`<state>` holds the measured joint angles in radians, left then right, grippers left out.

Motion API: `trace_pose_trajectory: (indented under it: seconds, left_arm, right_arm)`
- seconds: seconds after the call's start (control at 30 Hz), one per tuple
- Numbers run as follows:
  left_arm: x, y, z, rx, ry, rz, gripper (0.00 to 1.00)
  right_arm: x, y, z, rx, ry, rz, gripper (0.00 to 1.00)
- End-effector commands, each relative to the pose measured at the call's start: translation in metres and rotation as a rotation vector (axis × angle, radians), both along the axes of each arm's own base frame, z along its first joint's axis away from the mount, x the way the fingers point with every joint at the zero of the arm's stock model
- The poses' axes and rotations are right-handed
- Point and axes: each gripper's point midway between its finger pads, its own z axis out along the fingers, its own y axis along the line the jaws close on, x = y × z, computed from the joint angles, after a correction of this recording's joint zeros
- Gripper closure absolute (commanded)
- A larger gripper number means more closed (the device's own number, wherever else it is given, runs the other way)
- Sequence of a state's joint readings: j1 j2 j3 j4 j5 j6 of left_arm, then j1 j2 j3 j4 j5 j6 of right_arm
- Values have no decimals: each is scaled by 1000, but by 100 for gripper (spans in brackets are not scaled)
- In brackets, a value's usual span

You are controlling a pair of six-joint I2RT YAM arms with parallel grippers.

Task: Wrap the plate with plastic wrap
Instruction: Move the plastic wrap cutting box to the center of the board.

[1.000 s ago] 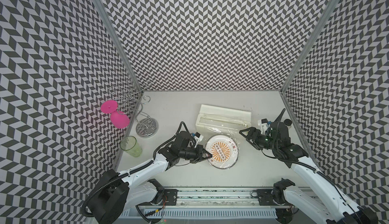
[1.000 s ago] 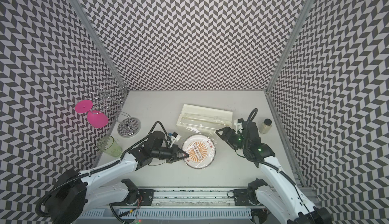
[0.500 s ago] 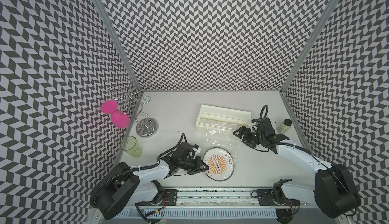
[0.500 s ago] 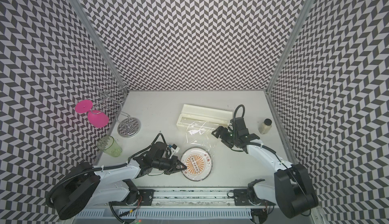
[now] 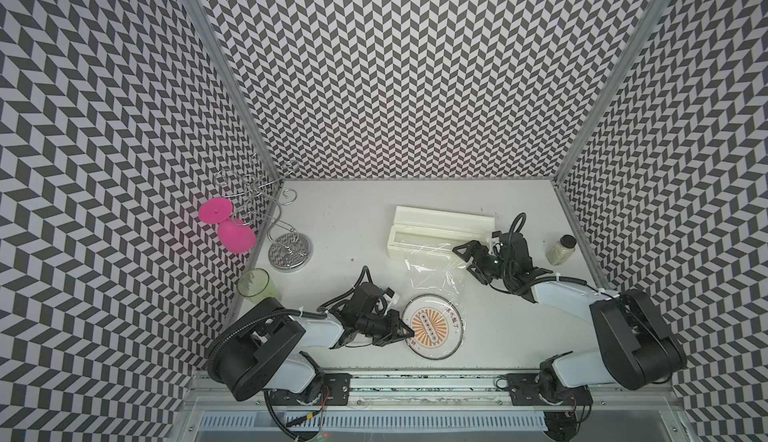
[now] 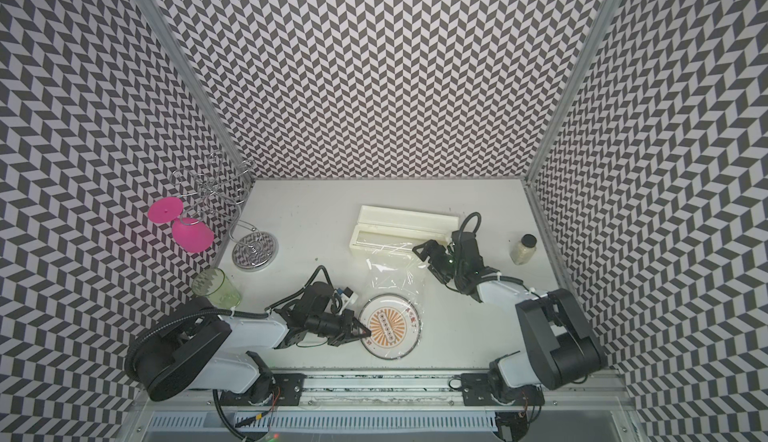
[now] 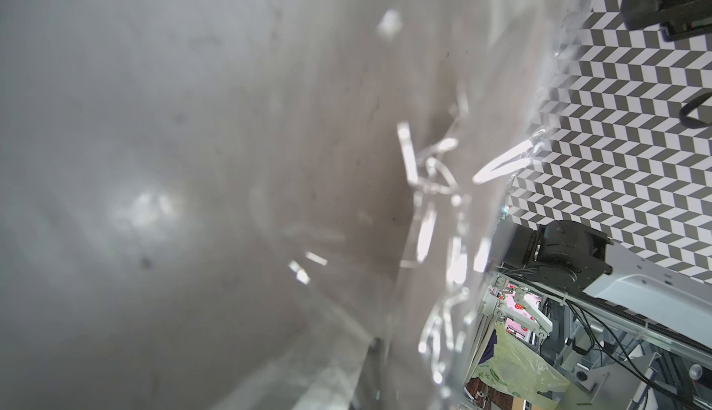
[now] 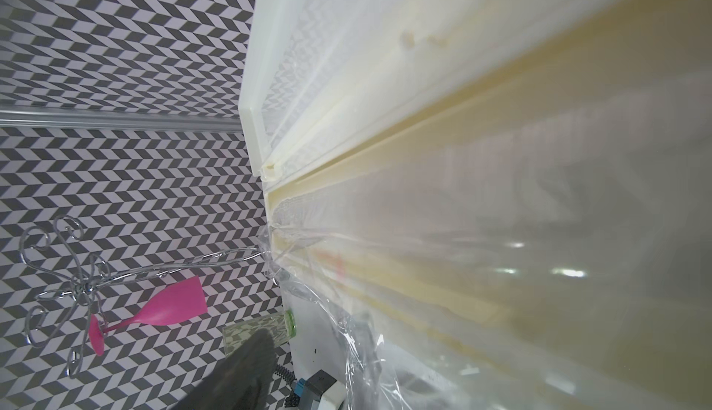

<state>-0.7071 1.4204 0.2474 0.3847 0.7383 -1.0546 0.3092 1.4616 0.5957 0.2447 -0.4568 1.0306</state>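
The plate, near-centre and partly under plastic wrap from the far dispenser box, needs the left gripper, pressed together at its left rim, held firm while the spread right gripper is by the wrap.

Round white plate with orange sunburst centre, flat on the near-middle bench. Clear crinkly plastic wrap spread just behind, reaching its far rim.
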Motion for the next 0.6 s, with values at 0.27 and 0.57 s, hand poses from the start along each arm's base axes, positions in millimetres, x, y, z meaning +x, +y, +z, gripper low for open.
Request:
trace_pose_trajectory:
  seconds: [0.27,0.57]
  left_arm:
    - [27,-1,-8,2,-36,55,100]
    - [32,-8,-8,-14,-32,60,100]
  right_arm:
    - [31,-2,25,38,-103,-57,9]
    - [23,-60,27,-161,-94,-75,9]
